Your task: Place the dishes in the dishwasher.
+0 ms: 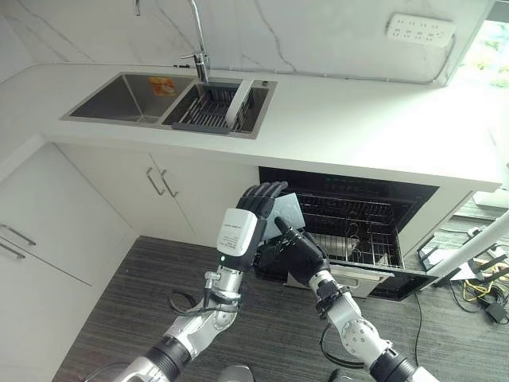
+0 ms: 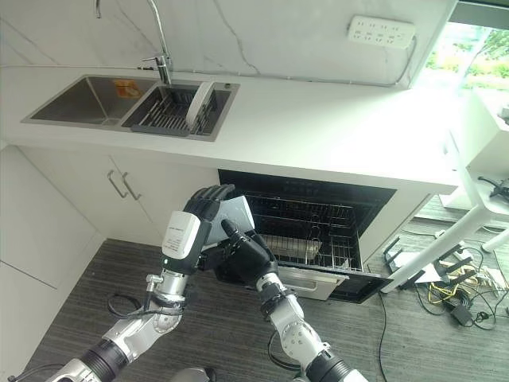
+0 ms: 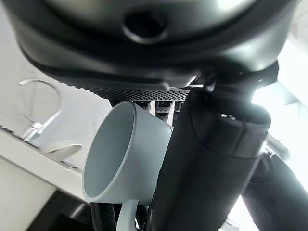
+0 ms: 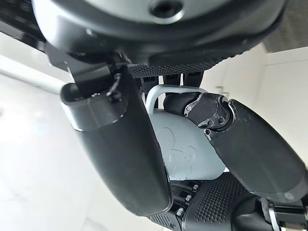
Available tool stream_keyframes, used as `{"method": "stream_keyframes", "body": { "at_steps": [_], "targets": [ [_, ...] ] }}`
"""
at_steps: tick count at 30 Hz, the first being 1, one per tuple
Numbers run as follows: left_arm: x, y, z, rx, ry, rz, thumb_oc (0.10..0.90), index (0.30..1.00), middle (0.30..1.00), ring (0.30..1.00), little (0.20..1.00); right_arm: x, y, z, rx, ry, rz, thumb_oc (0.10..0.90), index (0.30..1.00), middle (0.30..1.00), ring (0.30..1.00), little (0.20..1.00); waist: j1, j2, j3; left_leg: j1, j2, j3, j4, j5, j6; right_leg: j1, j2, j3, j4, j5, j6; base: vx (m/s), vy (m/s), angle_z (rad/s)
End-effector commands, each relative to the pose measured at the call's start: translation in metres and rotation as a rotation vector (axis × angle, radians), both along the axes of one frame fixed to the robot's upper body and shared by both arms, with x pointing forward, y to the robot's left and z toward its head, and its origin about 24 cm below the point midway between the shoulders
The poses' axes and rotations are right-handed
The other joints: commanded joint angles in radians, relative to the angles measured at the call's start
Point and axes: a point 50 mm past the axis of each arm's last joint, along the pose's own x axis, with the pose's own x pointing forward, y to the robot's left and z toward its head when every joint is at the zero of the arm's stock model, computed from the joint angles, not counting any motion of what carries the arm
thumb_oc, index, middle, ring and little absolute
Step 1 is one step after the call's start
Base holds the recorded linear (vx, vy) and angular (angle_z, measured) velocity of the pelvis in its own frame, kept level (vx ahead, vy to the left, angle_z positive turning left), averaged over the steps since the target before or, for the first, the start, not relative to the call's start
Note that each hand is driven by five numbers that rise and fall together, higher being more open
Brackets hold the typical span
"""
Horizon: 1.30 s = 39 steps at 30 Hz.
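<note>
A pale blue mug (image 1: 288, 212) hangs in the air between my two hands, in front of the open dishwasher (image 1: 350, 187). My left hand (image 1: 241, 229) stands upright at the mug's left, fingers curled over its top. In the left wrist view the mug's (image 3: 125, 149) open mouth shows beside my thumb (image 3: 207, 163). My right hand (image 1: 293, 253) is just below and right of the mug, thumb raised against it. The right wrist view has the mug (image 4: 185, 144) and its handle pinched between thumb (image 4: 120, 144) and a finger.
The dishwasher's wire rack (image 1: 362, 231) is pulled out and holds a few small items. On the white counter (image 1: 358, 119) a double sink (image 1: 127, 95) holds a dark dish rack (image 1: 208, 110) with a white plate (image 1: 238, 102). Cabinet doors (image 1: 159, 187) stand left.
</note>
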Motion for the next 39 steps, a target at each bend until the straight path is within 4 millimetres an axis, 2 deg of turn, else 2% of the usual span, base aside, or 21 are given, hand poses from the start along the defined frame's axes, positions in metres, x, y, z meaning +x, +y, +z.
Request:
{"method": "stream_keyframes", "body": {
  "at_steps": [1, 5, 13, 15, 18, 19, 20, 22, 28, 32, 33, 39],
  "targets": [
    [0.004, -0.02, 0.034, -0.17, -0.096, -0.115, 0.8, 0.9, 0.9, 0.9, 0.9, 0.02, -0.012, 0.093, 0.347, -0.421, -0.223, 0.4, 0.3, 0.3, 0.3, 0.3, -0.01, -0.023, -0.051, 0.015, -0.024, 0.078, -0.001, -0.092, 0.038, 0.015, 0.029, 0.069, 0.091, -0.182, 0.015, 0.0, 0.0, 0.0],
    [0.002, -0.017, 0.038, -0.169, -0.072, -0.143, 0.8, 0.9, 0.9, 0.9, 0.9, 0.018, -0.039, 0.096, 0.274, -0.489, -0.351, 0.4, 0.3, 0.3, 0.3, 0.3, -0.026, -0.019, -0.05, 0.02, -0.024, 0.085, -0.001, -0.097, 0.039, 0.014, 0.033, 0.079, 0.091, -0.183, 0.017, 0.01, 0.019, -0.04],
    [0.001, -0.01, 0.041, -0.188, -0.028, -0.162, 0.8, 0.9, 0.9, 0.9, 0.9, 0.013, -0.069, 0.093, 0.15, -0.528, -0.524, 0.4, 0.3, 0.3, 0.3, 0.3, -0.042, -0.016, -0.05, 0.024, -0.024, 0.096, -0.001, -0.1, 0.042, 0.011, 0.035, 0.091, 0.091, -0.183, 0.02, 0.01, 0.012, -0.03],
    [0.002, -0.012, 0.041, -0.223, 0.053, -0.219, 0.8, 0.9, 0.9, 0.9, 0.9, 0.011, -0.074, 0.095, 0.075, -0.553, -0.558, 0.4, 0.3, 0.3, 0.3, 0.3, -0.044, -0.016, -0.051, 0.024, -0.023, 0.099, -0.001, -0.1, 0.043, 0.01, 0.034, 0.091, 0.091, -0.182, 0.021, 0.01, 0.01, -0.04],
    [0.003, -0.021, 0.029, -0.302, 0.376, -0.351, 0.8, 0.9, 0.9, 0.9, 0.9, 0.011, -0.078, 0.097, -0.023, -0.585, -0.563, 0.4, 0.3, 0.3, 0.3, 0.3, -0.048, -0.013, -0.047, 0.024, -0.022, 0.103, -0.001, -0.098, 0.045, 0.008, 0.031, 0.09, 0.091, -0.18, 0.024, 0.0, 0.015, -0.04],
    [0.001, -0.025, 0.018, -0.241, 0.518, -0.375, 0.8, 0.9, 0.9, 0.9, 0.9, 0.013, -0.078, 0.097, -0.059, -0.596, -0.54, 0.4, 0.3, 0.3, 0.3, 0.3, -0.052, -0.006, -0.045, 0.027, -0.023, 0.107, -0.001, -0.097, 0.046, 0.007, 0.031, 0.09, 0.091, -0.178, 0.026, 0.01, 0.07, -0.18],
    [0.005, -0.017, 0.017, -0.271, 0.662, -0.421, 0.8, 0.9, 0.9, 0.9, 0.9, 0.013, -0.081, 0.099, -0.095, -0.607, -0.526, 0.4, 0.3, 0.3, 0.3, 0.3, -0.055, 0.003, -0.047, 0.025, -0.022, 0.111, -0.001, -0.092, 0.046, 0.004, 0.03, 0.091, 0.091, -0.177, 0.029, 0.01, 0.083, -0.17],
    [0.005, -0.01, 0.022, -0.263, 0.702, -0.46, 0.8, 0.9, 0.9, 0.9, 0.9, 0.013, -0.085, 0.1, -0.112, -0.614, -0.523, 0.4, 0.3, 0.3, 0.3, 0.3, -0.056, 0.012, -0.048, 0.023, -0.021, 0.11, -0.001, -0.087, 0.045, 0.001, 0.029, 0.092, 0.091, -0.176, 0.031, 0.0, 0.056, -0.08],
    [0.013, 0.023, 0.048, -0.292, 0.606, -0.398, 0.8, 0.9, 0.9, 0.9, 0.9, 0.011, -0.095, 0.095, -0.128, -0.612, -0.541, 0.4, 0.3, 0.3, 0.3, 0.3, -0.043, 0.024, -0.059, 0.007, -0.021, 0.097, -0.001, -0.078, 0.045, -0.007, 0.025, 0.085, 0.091, -0.173, 0.031, 0.0, 0.019, 0.03],
    [0.012, 0.037, 0.042, -0.245, 0.553, -0.263, 0.8, 0.9, 0.9, 0.9, 0.9, 0.01, -0.102, 0.091, -0.23, -0.575, -0.58, 0.4, 0.3, 0.3, 0.3, 0.3, -0.038, 0.017, -0.065, 0.002, -0.02, 0.09, -0.001, -0.076, 0.043, -0.008, 0.029, 0.085, 0.091, -0.176, 0.025, 0.02, 0.0, 0.05],
    [0.01, 0.043, 0.038, -0.166, 0.526, -0.204, 0.8, 0.9, 0.9, 0.9, 0.9, 0.011, -0.106, 0.09, -0.343, -0.575, -0.583, 0.4, 0.3, 0.3, 0.3, 0.3, -0.037, 0.012, -0.066, 0.002, -0.02, 0.089, -0.001, -0.077, 0.042, -0.008, 0.032, 0.087, 0.091, -0.178, 0.022, 0.03, 0.005, 0.05],
    [0.012, 0.059, 0.037, 0.021, 0.419, -0.062, 0.8, 0.9, 0.9, 0.9, 0.9, 0.018, -0.123, 0.095, -0.539, -0.572, -0.59, 0.4, 0.3, 0.3, 0.3, 0.3, -0.034, -0.002, -0.07, -0.002, -0.016, 0.089, -0.001, -0.08, 0.037, -0.012, 0.035, 0.086, 0.091, -0.18, 0.024, 0.04, -0.005, 0.01]
  ]
}}
